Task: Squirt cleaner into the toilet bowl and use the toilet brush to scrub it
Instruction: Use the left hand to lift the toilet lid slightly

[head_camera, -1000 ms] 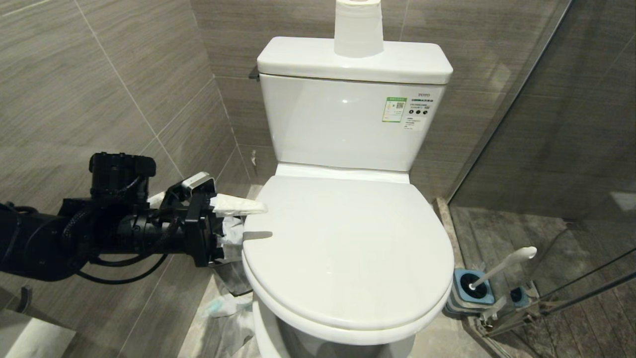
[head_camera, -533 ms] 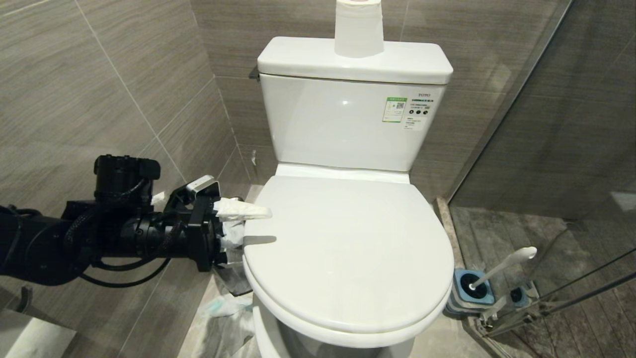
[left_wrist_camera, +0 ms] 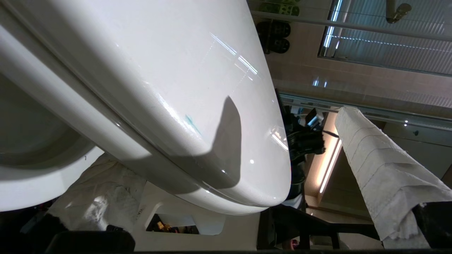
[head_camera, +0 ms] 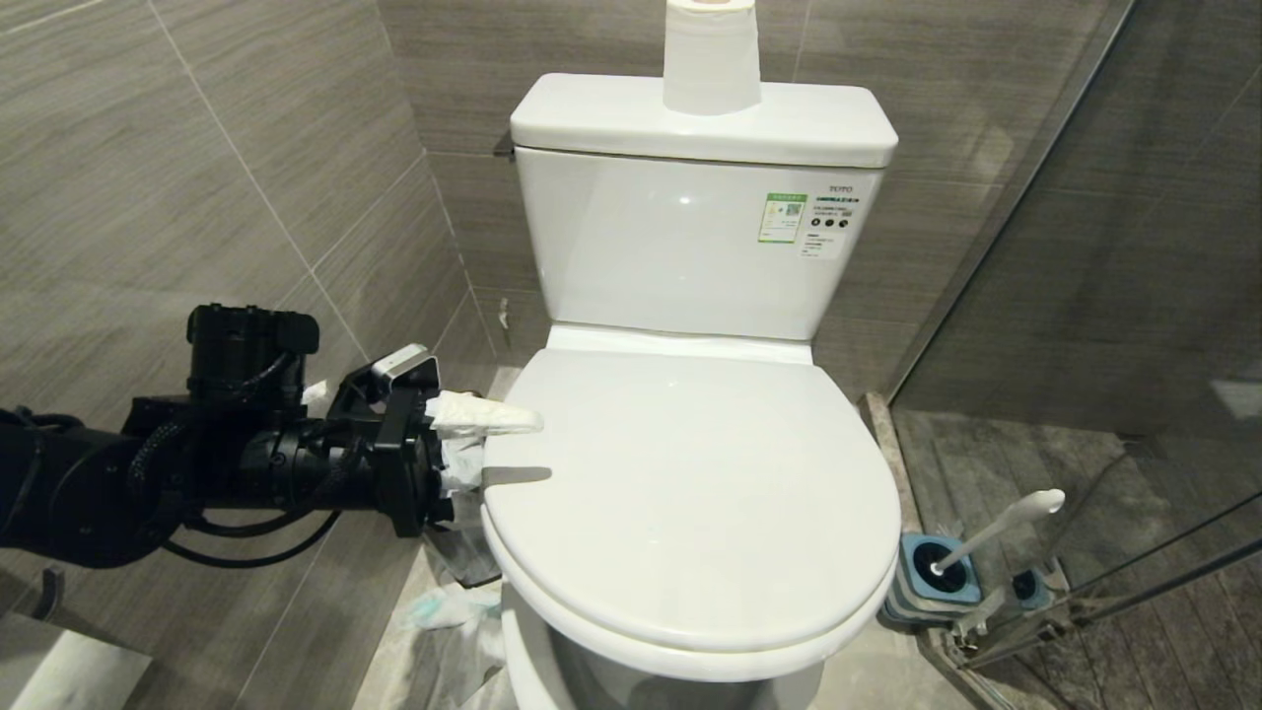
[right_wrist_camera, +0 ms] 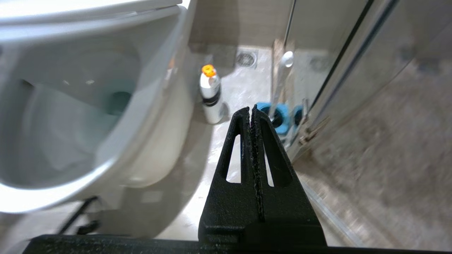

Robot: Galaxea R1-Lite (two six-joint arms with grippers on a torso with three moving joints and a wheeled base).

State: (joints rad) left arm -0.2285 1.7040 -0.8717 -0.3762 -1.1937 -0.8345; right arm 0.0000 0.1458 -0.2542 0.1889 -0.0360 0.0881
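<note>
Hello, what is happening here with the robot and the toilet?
The robot is at the start of cleaning a toilet. The left gripper is open at the left edge of the closed lid, with one cloth-wrapped finger above the lid, seemingly about to lift it. The right gripper is shut, holds nothing, and points toward the floor by the toilet's right side. The toilet brush sits in its holder, and a cleaner bottle stands beside the toilet, untouched.

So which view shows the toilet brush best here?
The head view: the toilet brush shows whole, white handle leaning out of its blue holder beside the toilet. The right wrist view shows it blurred and partly behind the shut right gripper. The left wrist view misses it.
</note>
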